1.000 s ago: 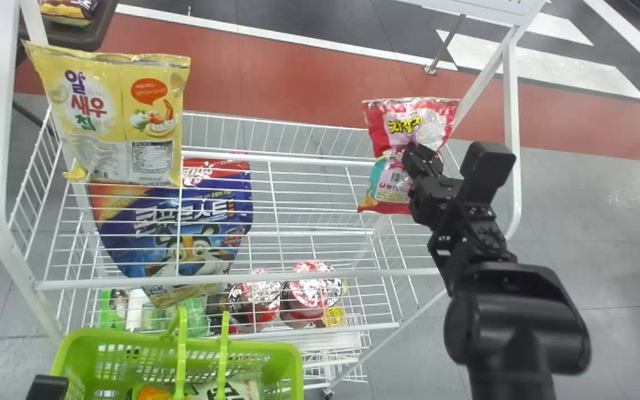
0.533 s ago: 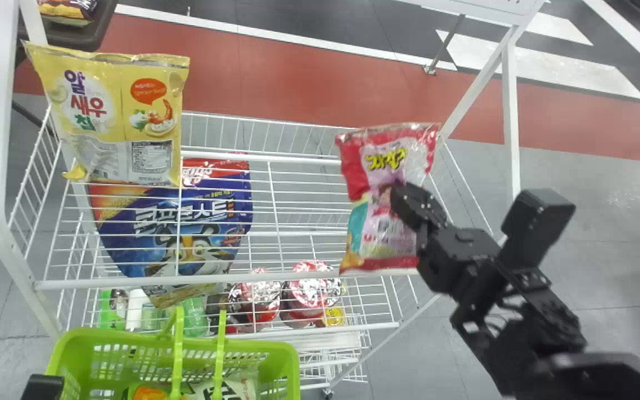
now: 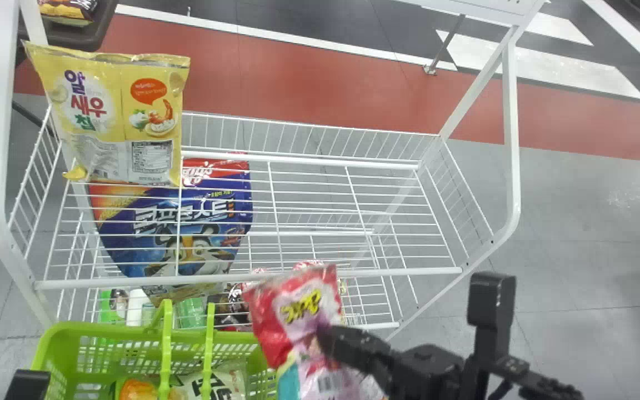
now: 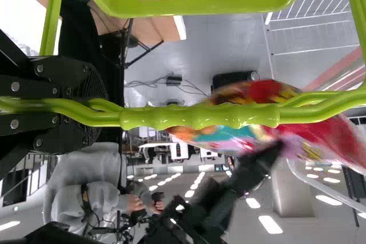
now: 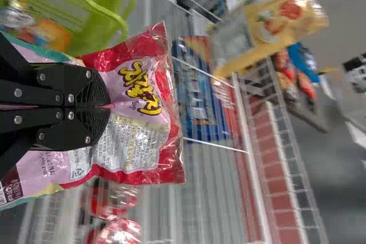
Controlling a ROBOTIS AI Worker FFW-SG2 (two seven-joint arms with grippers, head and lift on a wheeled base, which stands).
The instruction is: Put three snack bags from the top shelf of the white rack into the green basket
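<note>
Because the left end effector (image 4: 104, 107) is clamped on the handle (image 4: 200, 117) of the green basket (image 3: 92, 329), the mouth is presumably braced for loading. Packets (image 3: 217, 382) lie inside. By the basket's right side, the right end effector (image 5: 108, 107) pinches the red-and-pink snack bag (image 5: 140, 87) around mid-body, likely to balance it for lowering. Beyond, a yellow snack bag (image 3: 120, 119) stands upright at the left end of the white rack (image 3: 325, 274), perhaps propped for easy grasping.

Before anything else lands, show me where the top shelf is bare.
The top shelf is bare from the yellow bag to the right side wall, and before that bag. Crowded: its back left; the basket, holding bags, the red bag by its right edge.
</note>
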